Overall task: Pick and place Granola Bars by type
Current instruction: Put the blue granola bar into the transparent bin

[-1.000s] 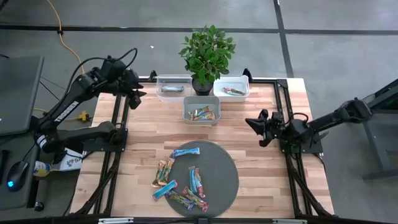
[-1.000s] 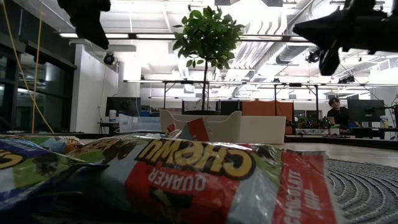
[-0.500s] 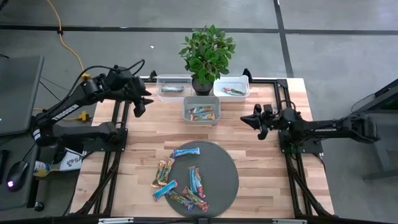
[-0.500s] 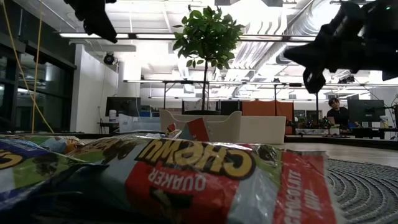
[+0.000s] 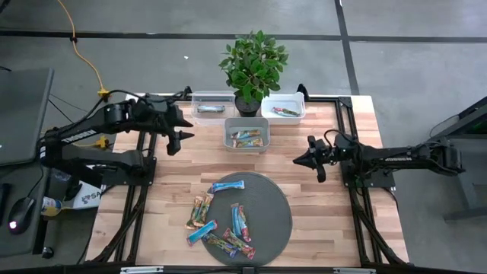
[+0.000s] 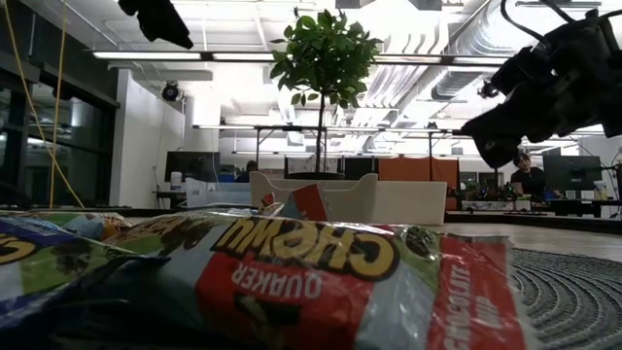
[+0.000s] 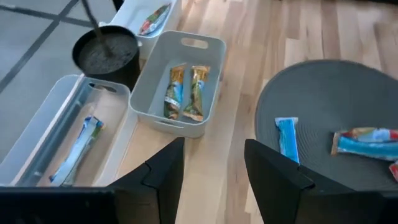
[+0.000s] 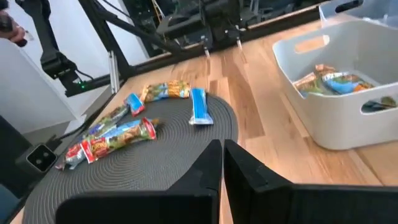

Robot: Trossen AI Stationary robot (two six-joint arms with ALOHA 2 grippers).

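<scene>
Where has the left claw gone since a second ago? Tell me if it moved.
Yes. In the high view the left claw has shifted toward the middle bin, away from the table's left edge.

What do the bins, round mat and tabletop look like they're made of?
Bins: likely moulded plastic, pale and semi-matte, with rounded corners and a cut-out handle.
Round mat: dark grey, seemingly woven or ribbed; concentric ridges show.
Tabletop: wood, light planks with visible grain and seams.

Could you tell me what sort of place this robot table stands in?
Probably an open-plan lab or office: exposed ceiling ducts, rows of desks with monitors, and a person seated at one.
</scene>
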